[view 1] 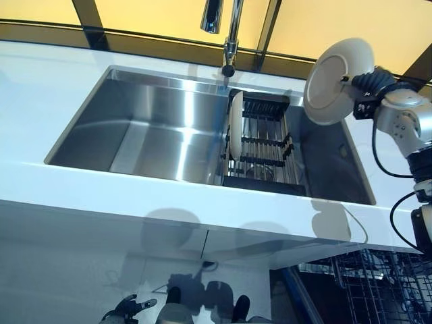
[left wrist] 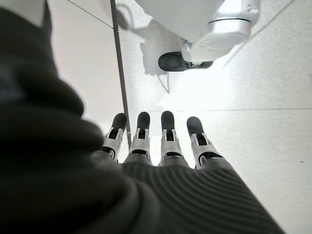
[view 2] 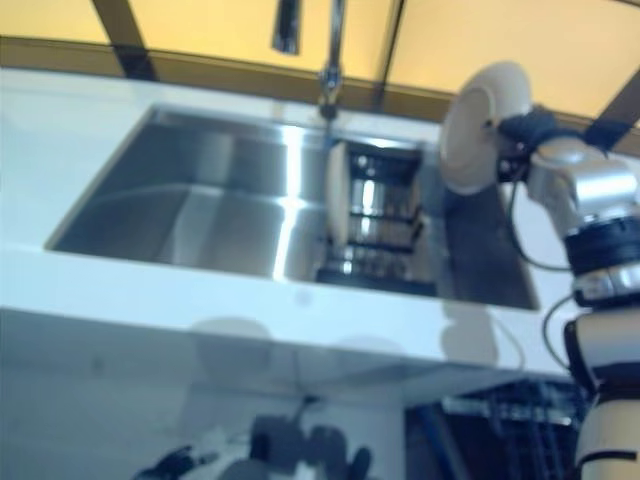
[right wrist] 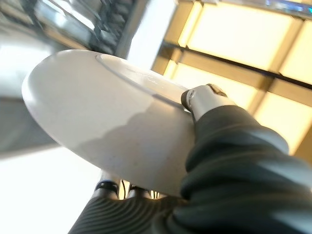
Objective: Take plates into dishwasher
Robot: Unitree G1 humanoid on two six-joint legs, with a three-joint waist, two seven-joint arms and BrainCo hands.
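My right hand (view 1: 368, 84) is shut on a white plate (view 1: 335, 79), pinching its rim, and holds it up on edge above the right end of the sink. In the right wrist view the plate (right wrist: 102, 122) lies between my thumb (right wrist: 200, 97) and fingers (right wrist: 114, 187). Another white plate (view 1: 235, 125) stands on edge in the black dish rack (view 1: 266, 145) inside the sink. The dishwasher's wire rack (view 1: 374, 280) shows at the lower right, below the counter. My left hand (left wrist: 161, 141) hangs low by the floor, fingers straight and empty.
A steel sink (view 1: 155, 128) is set in a white counter (view 1: 101, 196). A tap (view 1: 229, 34) stands behind it. Yellow panels line the back wall.
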